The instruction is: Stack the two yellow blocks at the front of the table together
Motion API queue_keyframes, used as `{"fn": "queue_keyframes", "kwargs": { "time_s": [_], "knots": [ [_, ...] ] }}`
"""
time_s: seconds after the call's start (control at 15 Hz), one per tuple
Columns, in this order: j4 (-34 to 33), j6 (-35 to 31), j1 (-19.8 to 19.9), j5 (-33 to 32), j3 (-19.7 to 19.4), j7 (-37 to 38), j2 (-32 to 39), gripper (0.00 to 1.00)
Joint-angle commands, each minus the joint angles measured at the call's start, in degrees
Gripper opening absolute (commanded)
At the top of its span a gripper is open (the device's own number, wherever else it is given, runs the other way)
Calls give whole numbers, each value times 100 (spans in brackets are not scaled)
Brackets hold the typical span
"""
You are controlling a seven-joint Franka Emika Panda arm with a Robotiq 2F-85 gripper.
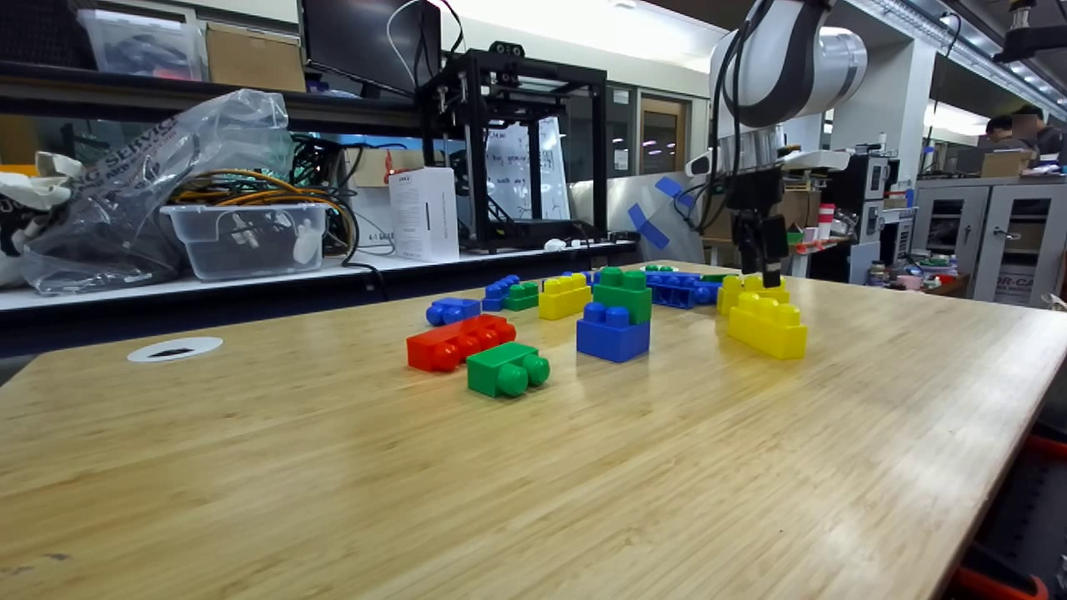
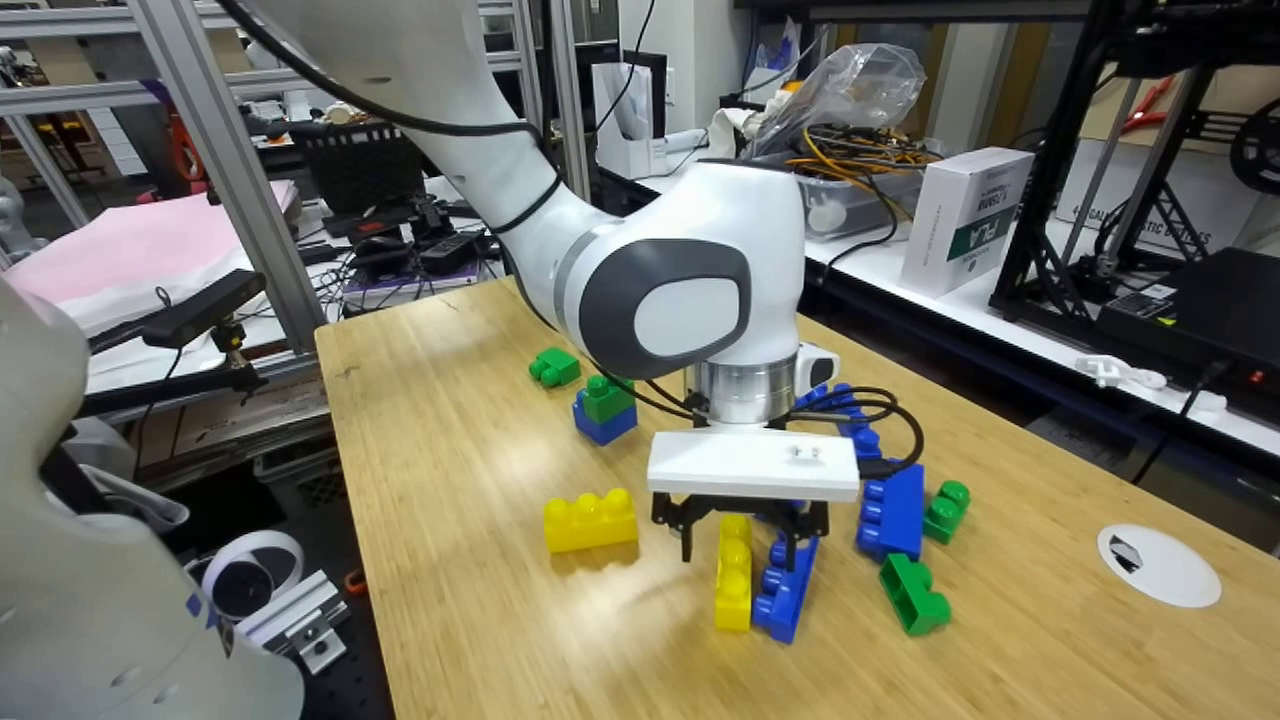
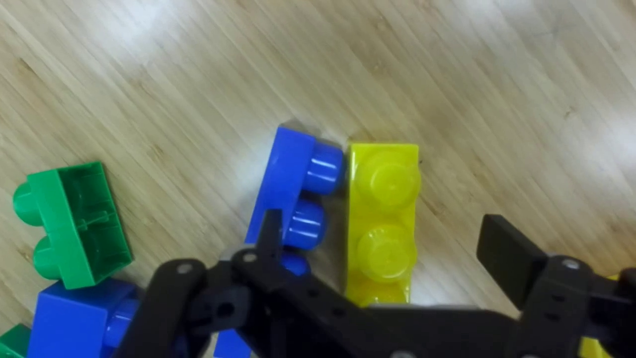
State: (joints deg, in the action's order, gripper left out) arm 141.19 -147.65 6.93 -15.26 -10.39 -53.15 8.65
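Observation:
Two bright yellow studded bricks stand studs up on the light wood table (image 2: 450, 450). One yellow brick (image 3: 383, 199) lies between the spread fingers in the wrist view; it also shows in both exterior views (image 2: 733, 590) (image 1: 727, 296). My gripper (image 3: 383, 226) is open and empty, pointing down above this brick; it shows in both exterior views (image 2: 738, 560) (image 1: 771, 279). The other yellow brick (image 2: 590, 525) stands apart beside it, crosswise; it is the nearer one in an exterior view (image 1: 767, 329). In the wrist view only scraps of it show behind the right finger (image 3: 592, 348).
A blue brick (image 3: 283, 179) lies on its side close beside the yellow brick, under the left finger in the wrist view. Green (image 2: 912, 595) and blue bricks (image 2: 905, 510) lie beyond it. A green-on-blue stack (image 1: 613, 337), a third yellow brick (image 1: 564, 297) and a red brick (image 1: 463, 342) stand elsewhere.

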Motion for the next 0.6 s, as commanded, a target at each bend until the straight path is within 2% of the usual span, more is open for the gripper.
{"fn": "queue_keyframes", "kwargs": {
  "time_s": [0.0, 0.33, 0.4, 0.47, 0.53],
  "knots": [
    [-120, -40, 170, 73, 169, -269, 158, 100],
    [-184, -43, 169, 48, 246, -274, 309, 99],
    [-196, -44, 175, 54, 259, -280, 331, 95],
    [-210, -52, 182, 61, 266, -280, 356, 74],
    [-218, -53, 187, 56, 267, -283, 372, 70]
  ]
}}
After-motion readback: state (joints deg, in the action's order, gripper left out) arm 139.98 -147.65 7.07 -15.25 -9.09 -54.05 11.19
